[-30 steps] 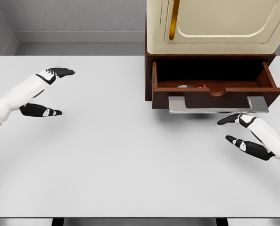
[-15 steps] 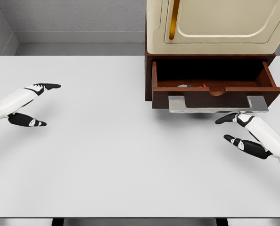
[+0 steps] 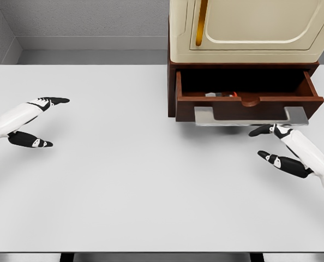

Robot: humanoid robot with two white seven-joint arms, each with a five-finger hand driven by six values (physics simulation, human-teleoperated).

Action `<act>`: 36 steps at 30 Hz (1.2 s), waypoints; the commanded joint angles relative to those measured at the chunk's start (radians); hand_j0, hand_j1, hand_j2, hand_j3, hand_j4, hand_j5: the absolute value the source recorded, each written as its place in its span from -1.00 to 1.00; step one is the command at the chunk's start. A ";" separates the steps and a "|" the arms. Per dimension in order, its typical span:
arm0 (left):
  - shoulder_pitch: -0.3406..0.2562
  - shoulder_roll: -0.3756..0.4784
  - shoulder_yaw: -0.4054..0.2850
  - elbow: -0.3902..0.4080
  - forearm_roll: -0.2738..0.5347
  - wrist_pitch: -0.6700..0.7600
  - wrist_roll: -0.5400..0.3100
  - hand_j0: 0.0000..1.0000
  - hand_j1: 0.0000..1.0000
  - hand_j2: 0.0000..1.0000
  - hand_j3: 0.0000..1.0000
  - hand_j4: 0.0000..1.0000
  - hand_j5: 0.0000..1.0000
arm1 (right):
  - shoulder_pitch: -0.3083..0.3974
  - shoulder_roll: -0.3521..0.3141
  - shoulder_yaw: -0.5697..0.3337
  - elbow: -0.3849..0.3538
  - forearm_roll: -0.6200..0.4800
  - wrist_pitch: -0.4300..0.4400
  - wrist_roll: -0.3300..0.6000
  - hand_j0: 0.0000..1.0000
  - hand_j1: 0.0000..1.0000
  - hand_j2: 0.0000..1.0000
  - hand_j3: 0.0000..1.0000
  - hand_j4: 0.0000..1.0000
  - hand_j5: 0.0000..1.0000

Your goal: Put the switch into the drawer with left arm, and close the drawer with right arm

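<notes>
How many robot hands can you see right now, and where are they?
2. The left hand hovers open over the table near its left edge. The right hand is open at the right, just in front of the drawer and its metal handle.

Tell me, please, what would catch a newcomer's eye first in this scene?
Probably the dark wooden drawer standing open under a cream cabinet at the table's far right, with a small switch lying inside. Next, the right hand, fingers spread, is just below the drawer's grey handle, touching it and pushing the drawer in. The left hand hangs open and empty at the left edge of the white table.
</notes>
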 commanded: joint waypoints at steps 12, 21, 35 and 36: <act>0.003 -0.001 -0.004 0.000 0.008 0.002 0.000 1.00 1.00 1.00 1.00 1.00 1.00 | 0.035 0.028 0.017 -0.040 0.092 0.000 -0.024 0.33 0.33 0.33 0.33 0.33 0.33; 0.003 -0.001 -0.004 0.002 0.009 0.002 0.000 1.00 1.00 1.00 1.00 1.00 1.00 | 0.021 0.025 0.011 -0.039 0.088 0.000 -0.024 0.31 0.31 0.31 0.31 0.31 0.31; 0.003 -0.001 -0.004 0.000 0.009 0.002 0.000 1.00 1.00 1.00 1.00 1.00 1.00 | 0.057 -0.274 0.007 -0.051 -0.032 0.000 -0.028 0.35 0.35 0.35 0.35 0.35 0.35; 0.003 -0.001 -0.004 0.000 0.009 0.002 0.000 1.00 1.00 1.00 1.00 1.00 1.00 | 0.057 -0.283 0.004 -0.051 -0.039 0.000 -0.026 0.35 0.35 0.35 0.35 0.35 0.35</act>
